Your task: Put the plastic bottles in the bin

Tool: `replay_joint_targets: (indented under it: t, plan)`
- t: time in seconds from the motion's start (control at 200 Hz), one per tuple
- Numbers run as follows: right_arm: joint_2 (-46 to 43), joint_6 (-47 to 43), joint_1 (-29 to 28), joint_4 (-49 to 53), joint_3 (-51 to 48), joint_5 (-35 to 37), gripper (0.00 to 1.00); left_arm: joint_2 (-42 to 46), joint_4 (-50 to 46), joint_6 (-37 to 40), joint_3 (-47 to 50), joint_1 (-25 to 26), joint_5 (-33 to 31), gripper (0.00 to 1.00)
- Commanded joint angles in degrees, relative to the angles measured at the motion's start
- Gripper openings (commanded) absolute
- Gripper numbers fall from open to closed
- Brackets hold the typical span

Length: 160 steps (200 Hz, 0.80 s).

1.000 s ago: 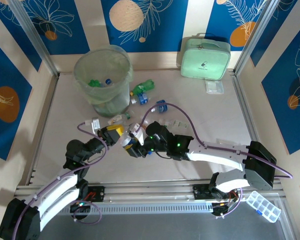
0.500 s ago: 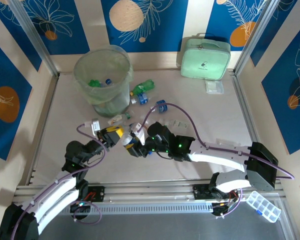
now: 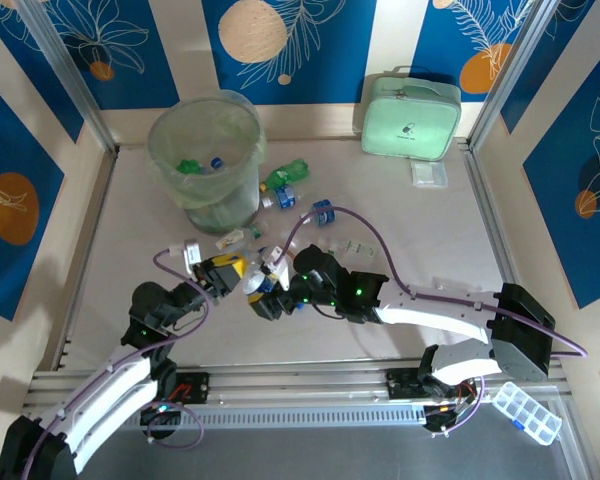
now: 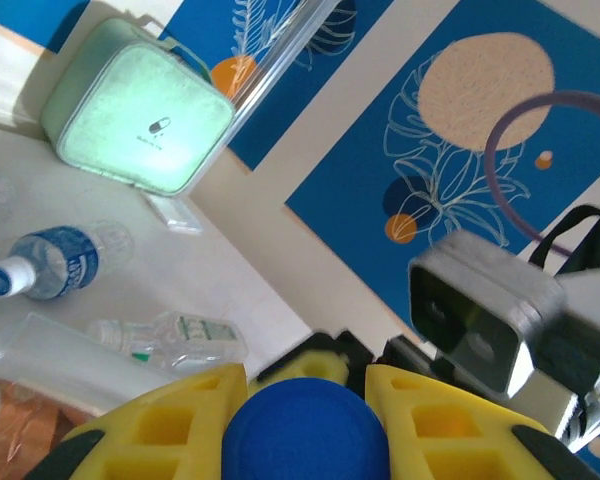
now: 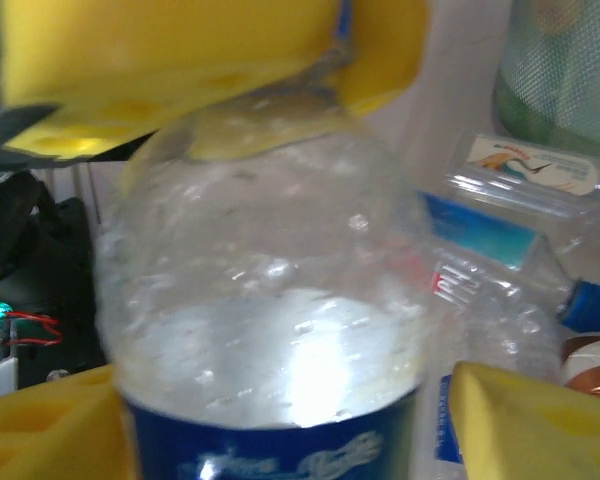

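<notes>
Bin (image 3: 170,170), far left, with binned bottles (image 3: 202,165); right gripper (image 3: 265,297), near centre, jaws apart around clear blue-labelled bottle (image 5: 270,330); left gripper (image 4: 305,382) clamped on its blue cap (image 4: 305,440); loose bottles (image 3: 285,177) just right of bin.

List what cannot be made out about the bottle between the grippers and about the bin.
- Right wrist view: the bottle has blurred label print, and the bottom edge cuts off its lower body.
- Left wrist view: the left gripper grips the blue cap; the frame edge cuts off everything below it.
- Top view: the bottles in the bin overlap, too small to count.
</notes>
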<state>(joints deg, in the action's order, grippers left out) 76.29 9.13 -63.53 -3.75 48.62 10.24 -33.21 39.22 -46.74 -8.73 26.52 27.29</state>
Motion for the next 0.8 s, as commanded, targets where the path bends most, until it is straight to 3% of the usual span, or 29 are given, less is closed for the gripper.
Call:
replay_joint_targets:
  t: [0.0, 0.18, 0.31, 0.435, 0.58, 0.795]
  plan:
    - [-0.74, 0.05, -0.48, -1.24, -0.85, 4.75, 0.93, 4.39, -11.93, 3.74, -4.75, 0.63, -4.12, 0.0]
    - [-0.2, -0.29, -2.16, -2.2, -1.19, 9.31, 0.96, 12.92, -35.85, 7.21, -13.86, 0.63, -18.44, 0.0]
    - [0.11, -1.51, -3.91, -6.12, -3.19, 16.35, 0.96, 13.05, -46.77, 10.79, -22.7, 0.63, -28.16, 0.0]
    - [0.79, -2.13, -5.47, -8.27, -3.66, 23.75, 0.96, 7.08, -53.68, 11.38, -31.8, 0.63, -36.8, 0.0]
    - [-1.51, -3.02, -6.57, -12.41, -6.28, 30.24, 0.97, -2.37, -54.24, 12.28, -42.51, 0.55, -36.67, 0.0]
    - [-6.18, -1.4, -5.23, -14.62, -9.33, 35.81, 0.96, -19.89, -60.59, 13.83, -66.38, -0.45, -41.99, 0.0]
